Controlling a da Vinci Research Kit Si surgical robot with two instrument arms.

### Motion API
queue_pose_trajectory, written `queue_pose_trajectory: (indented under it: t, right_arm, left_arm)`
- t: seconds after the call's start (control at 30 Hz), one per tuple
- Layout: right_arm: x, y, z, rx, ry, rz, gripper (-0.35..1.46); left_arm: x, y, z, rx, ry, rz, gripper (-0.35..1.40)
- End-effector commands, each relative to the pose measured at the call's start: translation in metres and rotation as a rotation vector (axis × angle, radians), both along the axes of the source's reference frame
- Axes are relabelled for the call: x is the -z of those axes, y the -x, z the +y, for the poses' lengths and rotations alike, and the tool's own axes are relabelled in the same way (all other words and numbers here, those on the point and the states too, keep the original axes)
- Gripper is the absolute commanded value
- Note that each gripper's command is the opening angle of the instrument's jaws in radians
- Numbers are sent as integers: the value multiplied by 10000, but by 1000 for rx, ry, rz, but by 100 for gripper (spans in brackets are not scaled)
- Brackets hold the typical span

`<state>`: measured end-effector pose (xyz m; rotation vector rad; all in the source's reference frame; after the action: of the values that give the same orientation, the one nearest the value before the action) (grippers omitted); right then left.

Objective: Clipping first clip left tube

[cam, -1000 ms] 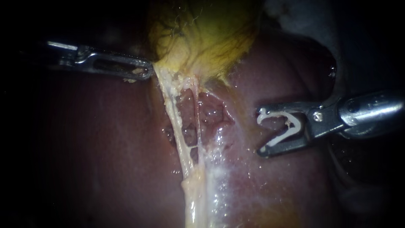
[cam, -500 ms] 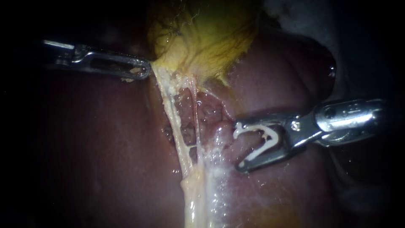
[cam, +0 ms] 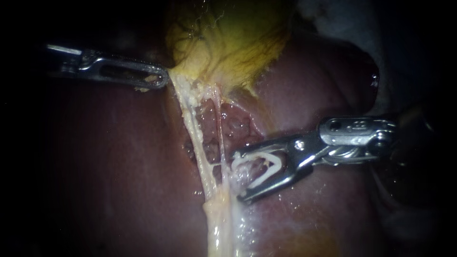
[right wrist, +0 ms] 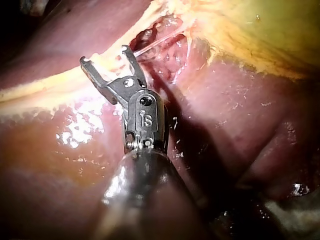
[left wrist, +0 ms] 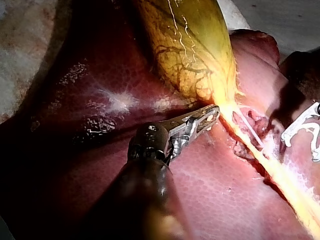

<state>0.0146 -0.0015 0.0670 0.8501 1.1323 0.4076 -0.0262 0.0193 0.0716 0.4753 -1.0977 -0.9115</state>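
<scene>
Two tubes run down from the gallbladder [cam: 228,43] across the liver [cam: 119,166]. The left tube [cam: 196,138] lies just beside the thinner tube [cam: 221,128], leftward of my right instrument [cam: 238,177], whose wide-set jaws carry an unclosed clip [cam: 269,162] (mouth facing both tubes). My left instrument [cam: 154,80] pinches the gallbladder's neck.

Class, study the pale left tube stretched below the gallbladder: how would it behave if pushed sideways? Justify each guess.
Probably floppy: the tube looks thin, held taut only because the left instrument pulls the gallbladder. Likely slippery, given its wet shine. Perhaps fragile: it is stringy, so the right instrument and its clip should meet it gently.
</scene>
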Motion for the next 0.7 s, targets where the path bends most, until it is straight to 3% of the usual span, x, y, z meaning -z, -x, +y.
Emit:
queue_pose_trajectory:
  t: [0.03,0.27,0.7]
  right_arm:
    - [-3,-2,0,6,-8,4,55]
    - [-31,-12,-6,22,-49,17,55]
    - [-86,-21,-20,45,-87,-1,56]
  left_arm:
    - [0,0,0,0,0,0,-35]
    - [0,0,0,0,0,0,-35]
    - [0,0,0,0,0,0,-35]
